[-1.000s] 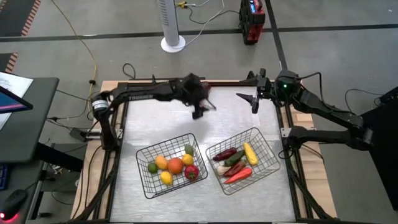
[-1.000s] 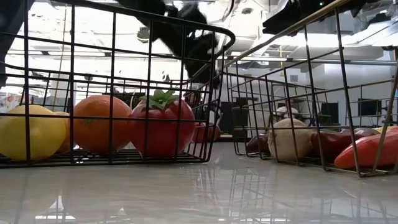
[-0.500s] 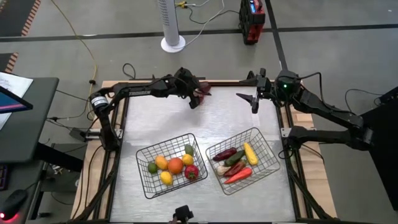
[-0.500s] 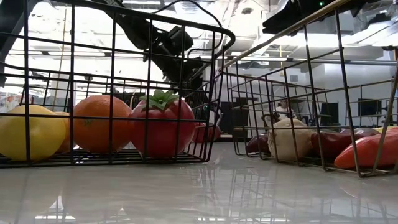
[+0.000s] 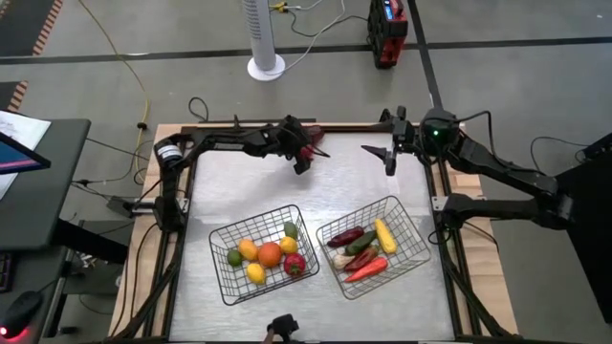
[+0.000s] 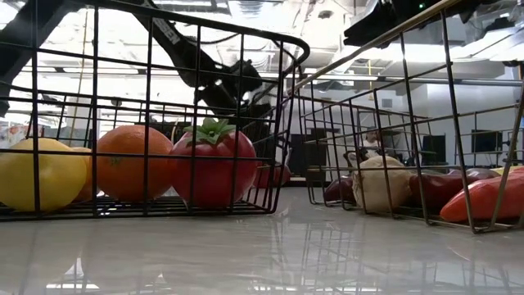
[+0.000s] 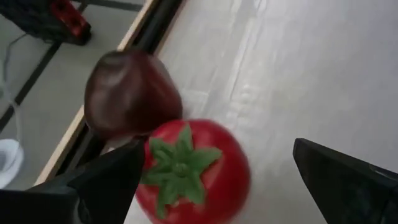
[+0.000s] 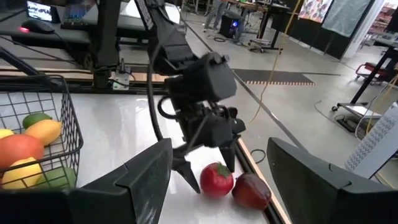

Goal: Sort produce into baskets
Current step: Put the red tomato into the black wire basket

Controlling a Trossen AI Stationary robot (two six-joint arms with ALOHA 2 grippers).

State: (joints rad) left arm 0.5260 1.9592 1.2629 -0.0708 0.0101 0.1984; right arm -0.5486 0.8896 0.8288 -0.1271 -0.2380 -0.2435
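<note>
The left arm has come down near the far edge, and its fingers have spread wider on the way. Now the left gripper point(image 5: 304, 158) hangs over a red tomato point(image 7: 189, 171) with a green leafy cap, its fingers spread wide with one on each side of the fruit, not yet touching it as far as I can tell. Seen from the right wrist, the tomato point(image 8: 216, 179) sits directly below and between those fingertips, so the closing move looks to be straight down and in.

Just beside it, touching or nearly so, lies a dark red fruit point(image 7: 132, 93), nearer the table's far rim; that neighbour could get nudged if the fingers come down crooked. The tomato is round, so its axis hardly matters.

The left arm lies stretched along the far edge, wrist bent down to the table. The right gripper point(image 5: 387, 153) waits near the far right corner, fingers partly spread and holding nothing. It is farther off, and the left is already on the fruit.

The left basket point(image 5: 222, 250) of round fruit and the right basket point(image 5: 409, 225) of long ones stand well apart from the tomato, toward the near side.
</note>
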